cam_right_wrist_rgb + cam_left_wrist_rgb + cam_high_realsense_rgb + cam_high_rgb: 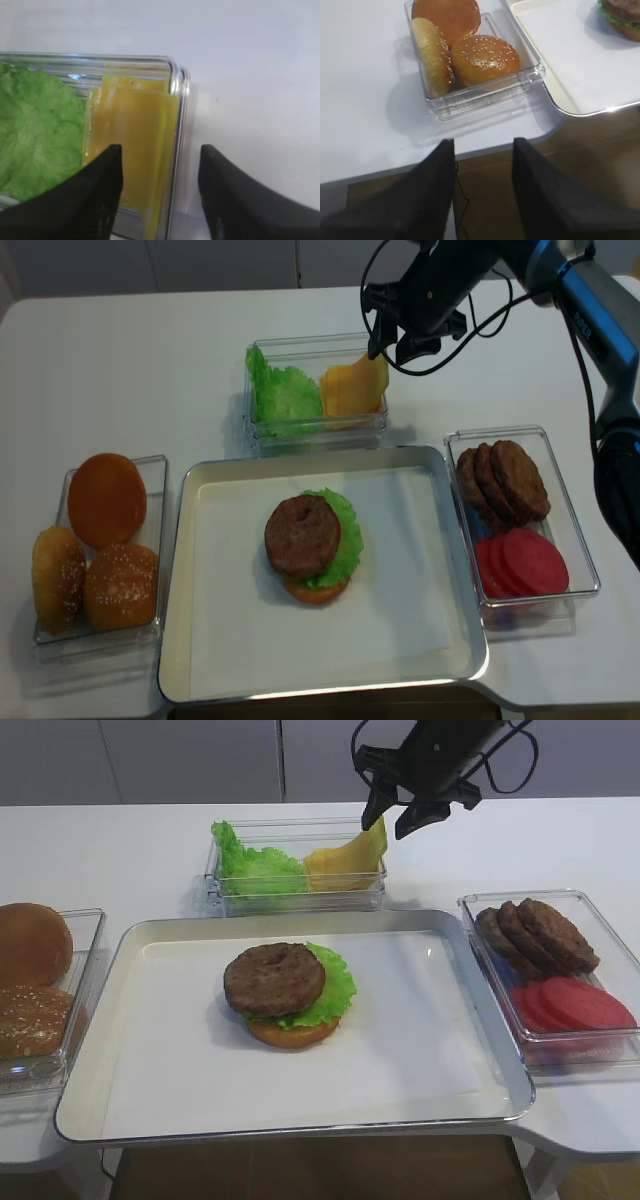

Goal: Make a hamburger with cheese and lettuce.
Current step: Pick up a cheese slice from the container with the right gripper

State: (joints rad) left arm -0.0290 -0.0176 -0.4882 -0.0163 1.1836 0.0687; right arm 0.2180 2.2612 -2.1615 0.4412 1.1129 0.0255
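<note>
The hamburger stands in the middle of the tray: bun base, frilly lettuce, brown patty on top. The yellow cheese leans against the right end of a clear box behind the tray. My right gripper hovers open just above that end. In the right wrist view the right gripper straddles the box wall, one finger over the cheese, the other over bare table. My left gripper is open and empty over the table's front edge, near the buns.
More green leaves fill the left half of the cheese box. A clear box of loose patties and red tomato slices sits right of the tray. The bun box sits left of it.
</note>
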